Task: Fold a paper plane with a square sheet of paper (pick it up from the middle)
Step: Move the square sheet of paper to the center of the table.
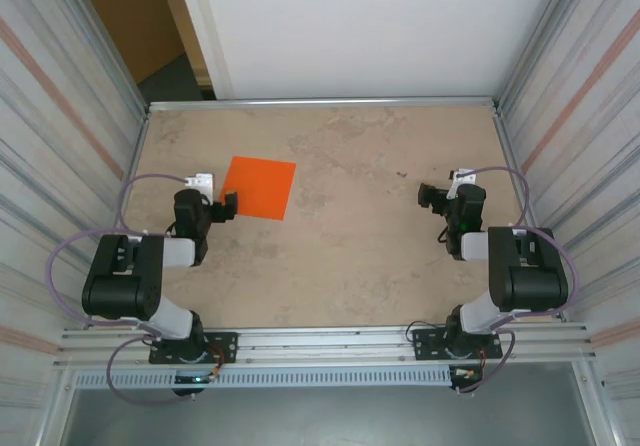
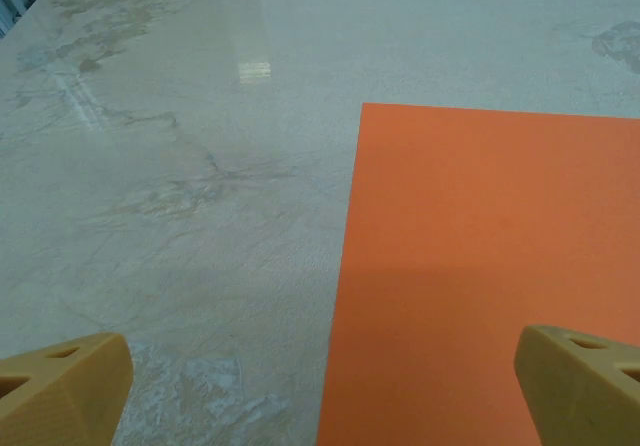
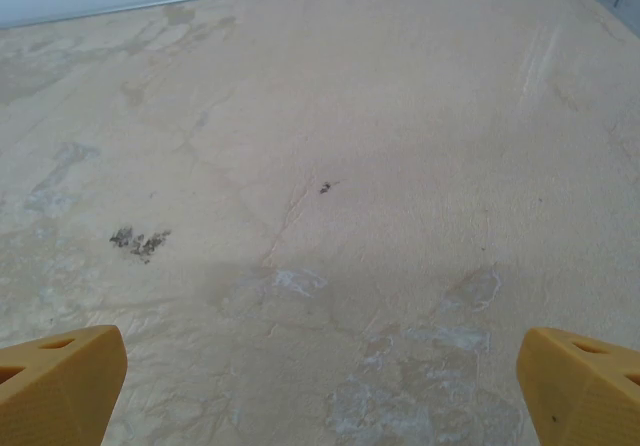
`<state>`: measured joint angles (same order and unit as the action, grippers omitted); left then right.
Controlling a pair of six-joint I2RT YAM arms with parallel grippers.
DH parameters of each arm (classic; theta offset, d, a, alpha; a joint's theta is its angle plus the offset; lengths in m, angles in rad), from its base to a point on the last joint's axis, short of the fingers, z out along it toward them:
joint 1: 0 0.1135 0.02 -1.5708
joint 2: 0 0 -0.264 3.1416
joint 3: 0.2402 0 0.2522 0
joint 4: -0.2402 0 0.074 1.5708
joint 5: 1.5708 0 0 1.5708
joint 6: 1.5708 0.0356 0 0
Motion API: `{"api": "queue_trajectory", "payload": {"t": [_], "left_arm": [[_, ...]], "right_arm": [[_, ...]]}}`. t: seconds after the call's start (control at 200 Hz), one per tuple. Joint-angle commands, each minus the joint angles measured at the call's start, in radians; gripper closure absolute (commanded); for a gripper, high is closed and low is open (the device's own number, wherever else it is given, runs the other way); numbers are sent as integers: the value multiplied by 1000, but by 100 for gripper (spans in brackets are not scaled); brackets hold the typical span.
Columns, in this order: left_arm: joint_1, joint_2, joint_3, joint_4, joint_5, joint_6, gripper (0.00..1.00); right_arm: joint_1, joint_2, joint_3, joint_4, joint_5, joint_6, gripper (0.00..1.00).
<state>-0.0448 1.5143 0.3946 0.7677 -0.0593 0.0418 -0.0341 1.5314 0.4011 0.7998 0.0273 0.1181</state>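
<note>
1. The square sheet of paper (image 1: 259,188) lies flat and unfolded on the left half of the bench (image 1: 370,266). It is nearer the left edge than the right and about midway between the near and far edges. It sits slightly turned against the bench edges.
2. The left tool (image 1: 224,204) is at the sheet's near-left corner with its fingers spread wide. In the left wrist view, one yellow finger (image 2: 585,386) stands over the orange paper and the other (image 2: 60,391) over bare bench. The sheet's left edge runs between them. Neither fingertip touches the surface, and nothing is pinched.
3. A soft shadow falls across the near part of the sheet in that view.
4. The right tool (image 1: 432,196) is over bare bench on the right half, near the right edge and well apart from the paper. Its fingers are also spread wide and hold nothing.
5. The bench top is mottled beige with darker patches. Ribbed walls (image 1: 60,116) flank its left and right edges, and a white panel (image 1: 360,26) stands behind the far edge.
</note>
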Motion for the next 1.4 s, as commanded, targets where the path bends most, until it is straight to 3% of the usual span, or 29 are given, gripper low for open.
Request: {"api": "queue_trajectory", "payload": {"t": [0.0, 1.128, 1.273, 1.393], "left_arm": [[8, 0, 12, 35, 6, 17, 1], [9, -5, 6, 42, 7, 17, 1], [7, -32, 6, 30, -33, 2, 1], [7, -147, 43, -136, -77, -22, 1]], "right_arm": [[-6, 9, 8, -4, -7, -26, 1], [-14, 6, 6, -3, -28, -24, 1], [-17, -64, 119, -246, -56, -35, 1], [-2, -138, 200, -447, 27, 6, 1]]}}
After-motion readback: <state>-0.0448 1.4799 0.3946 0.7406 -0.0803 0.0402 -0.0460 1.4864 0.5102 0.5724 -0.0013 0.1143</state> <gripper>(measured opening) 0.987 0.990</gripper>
